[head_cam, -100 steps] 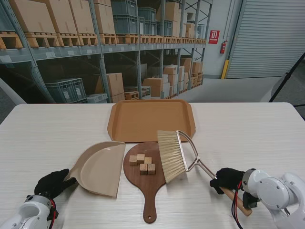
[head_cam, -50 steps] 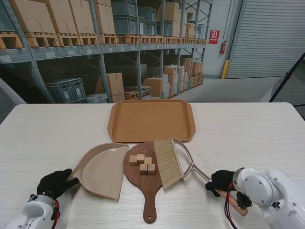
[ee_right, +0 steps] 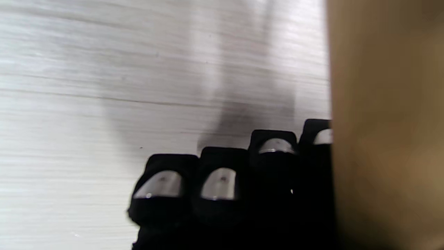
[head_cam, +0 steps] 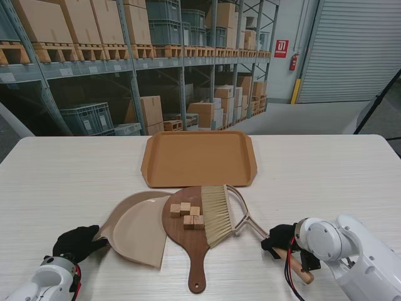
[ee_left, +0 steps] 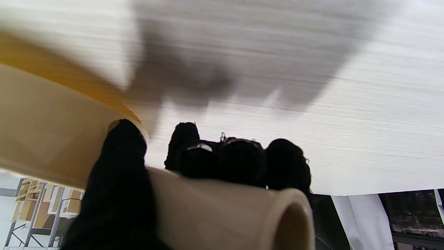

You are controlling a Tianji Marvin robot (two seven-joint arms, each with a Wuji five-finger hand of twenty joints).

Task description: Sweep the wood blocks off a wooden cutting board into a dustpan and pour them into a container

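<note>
Stand view: pale table (head_cam: 326,169), warehouse shelving (head_cam: 94,56) behind, left hand (head_cam: 76,243) gripping dustpan (head_cam: 138,227), right hand (head_cam: 280,239) brush (head_cam: 217,215).

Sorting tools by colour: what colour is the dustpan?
Beige dustpan, clearest in the stand view.

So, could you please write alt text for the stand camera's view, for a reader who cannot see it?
The right hand holds a brush against wood blocks on a cutting board, while the left hand holds a dustpan at the board's left edge. An empty tray lies farther away.
</note>
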